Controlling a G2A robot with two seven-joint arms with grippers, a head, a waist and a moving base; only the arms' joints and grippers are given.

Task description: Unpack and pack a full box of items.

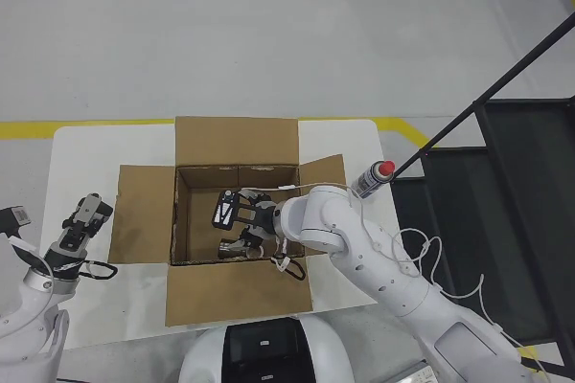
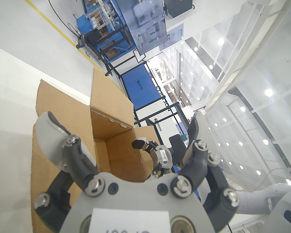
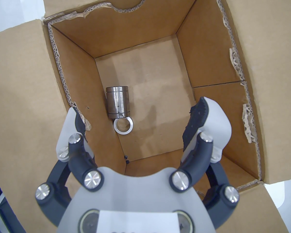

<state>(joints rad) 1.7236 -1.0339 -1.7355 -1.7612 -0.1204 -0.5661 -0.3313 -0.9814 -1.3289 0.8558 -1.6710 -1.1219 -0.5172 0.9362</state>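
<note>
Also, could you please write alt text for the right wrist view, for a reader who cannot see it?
The right gripper, fingers open, hangs over an open cardboard box. On the box floor, close to one wall, a metal cylinder lies on its side with a metal ring at one end.

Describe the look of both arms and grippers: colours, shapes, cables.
The left arm and right arm have smooth, rounded white shells. A thin white cable loops along the right arm; a black cable runs by the left wrist. The left gripper and right gripper match: two curved white fingers with black ribbed pads, dark links, silver bolts, a grey plate with a white label.
</note>
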